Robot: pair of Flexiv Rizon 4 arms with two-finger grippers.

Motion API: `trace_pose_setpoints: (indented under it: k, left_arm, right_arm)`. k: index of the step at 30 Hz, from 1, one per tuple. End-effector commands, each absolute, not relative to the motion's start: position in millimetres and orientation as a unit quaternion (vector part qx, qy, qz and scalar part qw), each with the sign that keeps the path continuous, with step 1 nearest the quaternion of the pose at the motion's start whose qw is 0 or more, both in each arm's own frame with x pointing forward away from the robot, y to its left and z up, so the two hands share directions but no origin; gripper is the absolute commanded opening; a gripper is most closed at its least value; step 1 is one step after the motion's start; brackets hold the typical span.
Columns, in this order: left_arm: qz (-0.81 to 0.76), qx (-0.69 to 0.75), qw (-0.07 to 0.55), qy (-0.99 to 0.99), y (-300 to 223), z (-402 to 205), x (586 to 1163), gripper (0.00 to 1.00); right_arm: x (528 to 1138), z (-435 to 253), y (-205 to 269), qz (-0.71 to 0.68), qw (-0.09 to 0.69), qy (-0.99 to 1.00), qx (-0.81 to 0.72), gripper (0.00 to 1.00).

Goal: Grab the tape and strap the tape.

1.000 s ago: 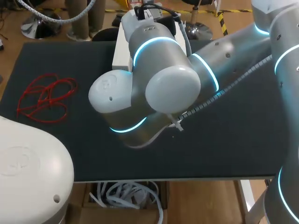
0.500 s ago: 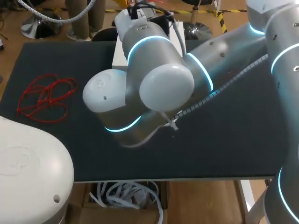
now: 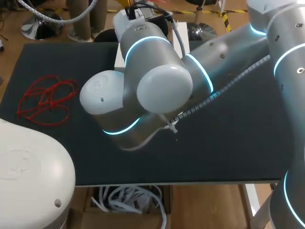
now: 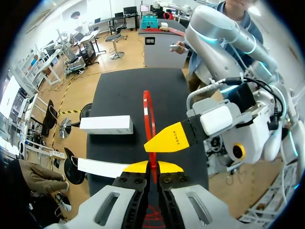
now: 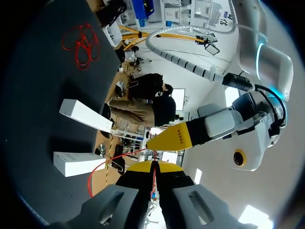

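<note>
We saw a table with a plain, matte black top. Two white blocks lay flat on it near one long edge, apart from each other and roughly parallel. One was a boxy white block. The other was a flatter white block, which sat right at the table's edge. We could not tell whether the flatter one overhung that edge. From above we caught only slivers of white at the table's far side, and most of it was hidden.
</note>
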State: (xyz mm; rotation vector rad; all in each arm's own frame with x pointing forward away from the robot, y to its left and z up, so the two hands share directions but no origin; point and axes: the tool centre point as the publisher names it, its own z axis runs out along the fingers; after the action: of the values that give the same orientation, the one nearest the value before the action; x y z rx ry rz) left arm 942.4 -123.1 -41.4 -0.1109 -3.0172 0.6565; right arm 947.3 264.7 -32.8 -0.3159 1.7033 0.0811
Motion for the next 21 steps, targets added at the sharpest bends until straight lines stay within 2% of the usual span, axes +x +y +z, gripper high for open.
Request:
trace_pose_setpoints:
  k: [1, 16, 18, 19, 21]
  left_arm:
    - [0.211, -0.036, 0.027, -0.976, -124, -40, 942, 0.0]
    - [0.211, -0.036, 0.027, -0.976, -124, -40, 942, 0.0]
    - [0.211, -0.036, 0.027, -0.976, -124, -40, 942, 0.0]
    - [0.211, -0.036, 0.027, -0.976, -124, -40, 942, 0.0]
    - [0.211, -0.036, 0.027, -0.976, -124, -40, 942, 0.0]
  right_arm:
    - [947, -32, 269, 0.032, 0.646, 0.75, -0.139, 0.0]
    - [945, -30, 267, 0.027, 0.645, 0.752, -0.132, 0.0]
    - [943, -27, 266, 0.028, 0.644, 0.753, -0.13, 0.21]
    - [941, -26, 266, 0.029, 0.645, 0.753, -0.129, 0.24]
    - [939, -21, 264, 0.03, 0.647, 0.752, -0.126, 0.24]
